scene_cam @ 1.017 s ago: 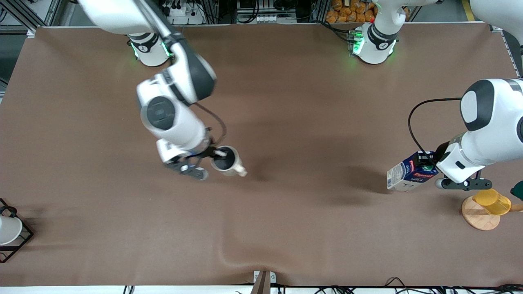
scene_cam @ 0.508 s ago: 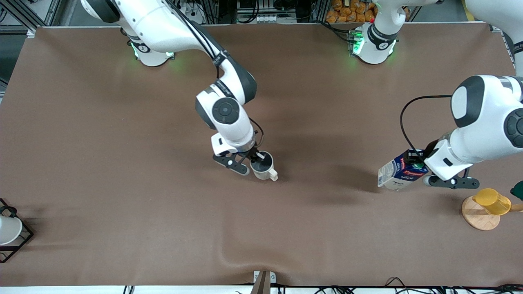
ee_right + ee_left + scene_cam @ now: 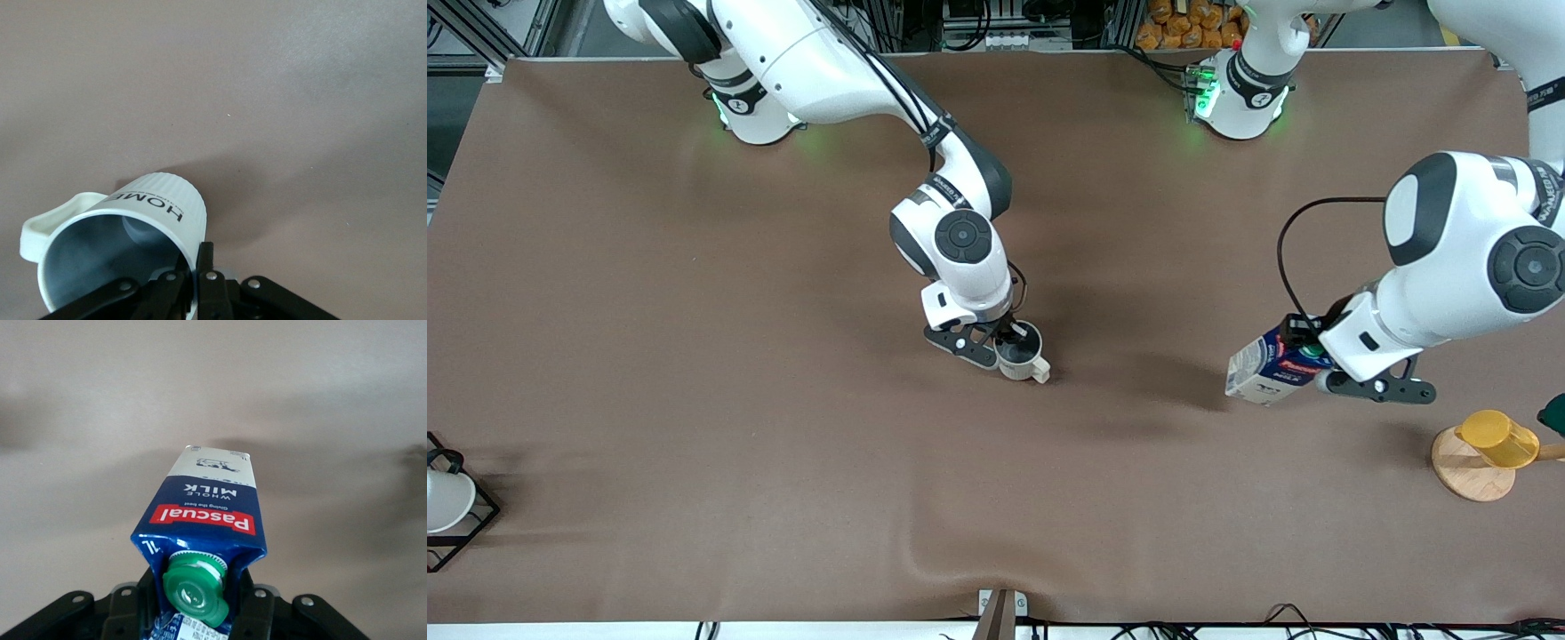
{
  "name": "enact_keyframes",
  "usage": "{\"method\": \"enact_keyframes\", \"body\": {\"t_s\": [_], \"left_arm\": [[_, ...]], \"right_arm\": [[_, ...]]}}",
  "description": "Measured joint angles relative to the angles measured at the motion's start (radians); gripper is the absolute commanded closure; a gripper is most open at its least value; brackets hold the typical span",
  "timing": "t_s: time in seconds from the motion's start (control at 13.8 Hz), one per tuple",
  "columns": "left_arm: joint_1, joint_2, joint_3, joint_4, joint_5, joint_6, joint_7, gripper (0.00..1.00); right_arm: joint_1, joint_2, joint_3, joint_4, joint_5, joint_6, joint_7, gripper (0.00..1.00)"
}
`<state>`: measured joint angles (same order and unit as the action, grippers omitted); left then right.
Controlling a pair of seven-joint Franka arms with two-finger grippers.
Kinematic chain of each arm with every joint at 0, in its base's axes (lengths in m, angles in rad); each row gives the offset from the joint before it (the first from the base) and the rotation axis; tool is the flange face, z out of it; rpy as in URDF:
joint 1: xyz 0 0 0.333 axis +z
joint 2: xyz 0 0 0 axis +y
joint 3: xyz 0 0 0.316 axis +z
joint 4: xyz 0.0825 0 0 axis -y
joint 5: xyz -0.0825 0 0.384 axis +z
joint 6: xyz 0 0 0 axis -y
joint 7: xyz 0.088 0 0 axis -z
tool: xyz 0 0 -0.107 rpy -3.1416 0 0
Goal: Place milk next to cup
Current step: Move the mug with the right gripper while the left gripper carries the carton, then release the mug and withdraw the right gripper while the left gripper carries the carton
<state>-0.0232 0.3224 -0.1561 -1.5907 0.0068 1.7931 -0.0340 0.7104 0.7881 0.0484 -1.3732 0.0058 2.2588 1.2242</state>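
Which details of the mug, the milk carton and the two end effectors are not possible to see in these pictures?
- Small off-white ceramic mug: in the front view the right end effector covers part of its rim; whether its base touches the table is unclear.
- Dark blue gable-top milk carton: the left wrist view's edge cuts off the left end effector where it grips.
- White cup in a black wire frame: cut by the front view's edge.

Right gripper (image 3: 1007, 342) is clamped on the rim of the cup (image 3: 1021, 352) over mid-table, cup handle at about 4 o'clock. Left gripper (image 3: 1319, 369) grips the milk (image 3: 1267, 368) by its top, carton tilted, toward the left arm's end. A yellow cup (image 3: 1497, 437) on a wooden base (image 3: 1469, 471) sits at 4 o'clock from the milk; a wire-framed white cup (image 3: 447, 500) stands at the right arm's end.
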Motion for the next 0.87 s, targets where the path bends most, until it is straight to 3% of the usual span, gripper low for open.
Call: {"method": "enact_keyframes", "body": {"t_s": [0.36,0.65,0.87], "left_arm": [[-0.014,-0.005,-0.111,0.0,0.0,-0.02,-0.091,0.54],[-0.089,0.0,-0.138,-0.003,0.0,-0.024,-0.124,0.54],[-0.173,0.017,-0.14,-0.006,0.0,-0.025,-0.168,0.54]], "right_arm": [[-0.009,0.002,-0.019,0.035,-0.001,-0.048,0.001,0.0],[-0.105,-0.017,-0.013,0.18,0.023,-0.384,-0.096,0.0],[-0.222,-0.093,-0.008,0.241,0.139,-0.554,-0.282,0.0]]}}
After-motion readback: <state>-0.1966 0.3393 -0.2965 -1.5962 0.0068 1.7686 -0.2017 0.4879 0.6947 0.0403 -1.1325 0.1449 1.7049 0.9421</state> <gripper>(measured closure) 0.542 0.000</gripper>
